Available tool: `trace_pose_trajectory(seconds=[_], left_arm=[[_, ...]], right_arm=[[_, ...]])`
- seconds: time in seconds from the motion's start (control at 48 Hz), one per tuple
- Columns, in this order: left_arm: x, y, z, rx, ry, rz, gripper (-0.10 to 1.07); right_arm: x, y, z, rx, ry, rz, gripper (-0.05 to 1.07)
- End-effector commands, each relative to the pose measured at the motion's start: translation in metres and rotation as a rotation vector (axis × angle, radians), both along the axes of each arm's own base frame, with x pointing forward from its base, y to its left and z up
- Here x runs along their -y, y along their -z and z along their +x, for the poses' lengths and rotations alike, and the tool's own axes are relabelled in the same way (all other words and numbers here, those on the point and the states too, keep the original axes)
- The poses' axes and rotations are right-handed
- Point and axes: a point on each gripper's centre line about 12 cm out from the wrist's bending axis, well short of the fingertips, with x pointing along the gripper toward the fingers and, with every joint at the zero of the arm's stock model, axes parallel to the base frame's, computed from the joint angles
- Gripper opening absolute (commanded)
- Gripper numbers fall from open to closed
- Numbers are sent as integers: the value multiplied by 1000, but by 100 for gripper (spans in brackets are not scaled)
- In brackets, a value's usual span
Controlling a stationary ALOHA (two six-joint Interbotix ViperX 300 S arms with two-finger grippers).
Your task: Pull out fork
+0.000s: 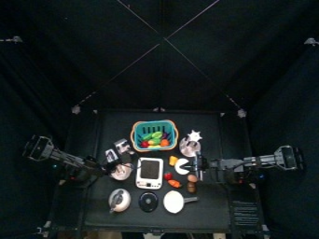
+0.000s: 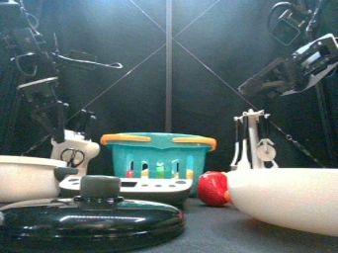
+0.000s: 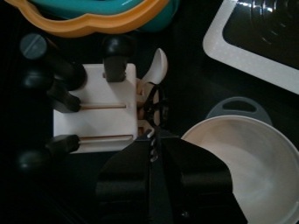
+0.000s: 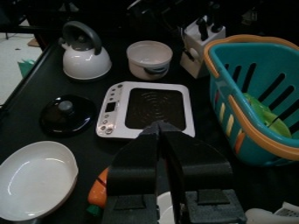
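On the black desk [image 1: 212,210], a dark lid [image 2: 86,212] and white dish [image 2: 291,198] crowd the front, cut off at the edges. Behind stand a teal basket [image 2: 158,158] and utensil stand [image 2: 251,138]; the fork cannot be told apart there. The left claw [image 3: 152,162] and right claw [image 4: 163,144] are pressed narrow and empty before the black curtains [image 2: 172,59].

Overhead camera looks straight down, front camera level from the table edge; both share the teal basket [image 1: 153,136].

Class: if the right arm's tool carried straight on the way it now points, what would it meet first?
Probably the white scale, lying directly ahead of the right tool; how far off is unclear.
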Motion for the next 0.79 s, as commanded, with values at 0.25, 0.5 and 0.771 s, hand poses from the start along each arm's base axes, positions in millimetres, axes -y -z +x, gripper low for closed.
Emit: trace_pose_trajectory(seconds=[0.25, 0.5, 0.771], left_arm=[[-13, -14, 2, 10, -65, 45, 50], [-10, -9, 1, -1, -66, 19, 50], [1, -19, 6, 39, -34, -2, 50]], right_arm=[[0, -10, 5, 32, -1, 0, 2], [-1, -9, 5, 26, -1, 3, 2], [-1, -8, 6, 22, -1, 4, 2]])
